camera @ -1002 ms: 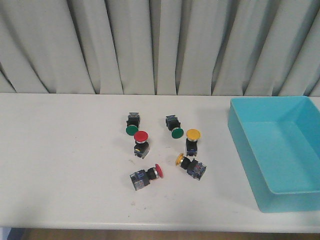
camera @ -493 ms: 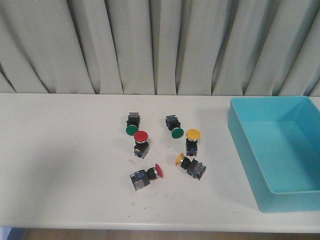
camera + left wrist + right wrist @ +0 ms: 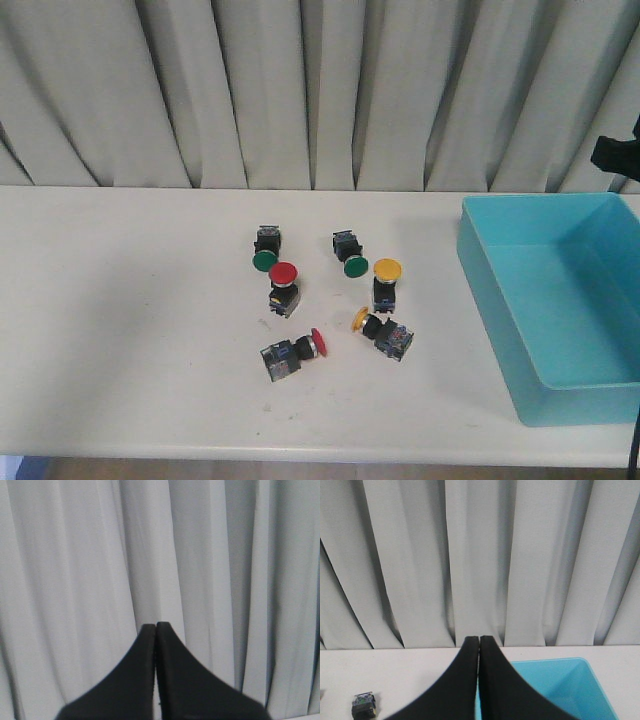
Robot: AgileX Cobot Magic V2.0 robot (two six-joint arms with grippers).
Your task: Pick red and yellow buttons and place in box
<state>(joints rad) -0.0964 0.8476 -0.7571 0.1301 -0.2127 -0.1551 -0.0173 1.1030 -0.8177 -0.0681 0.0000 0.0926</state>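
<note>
Right hand (image 3: 478,642) newly at box (image 3: 480,270) far edge (fingers together)

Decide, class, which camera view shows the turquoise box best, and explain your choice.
The front view: the box shows nearly whole on the table's right side, open, nothing inside, only its right edge cut off. The right wrist view catches only part of it, partly hidden behind the shut right end effector. The left wrist view shows only curtain.

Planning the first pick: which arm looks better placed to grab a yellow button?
Right, probably: the right gripper, shut, already looks over the box, and the yellow buttons lie nearest it.
</note>
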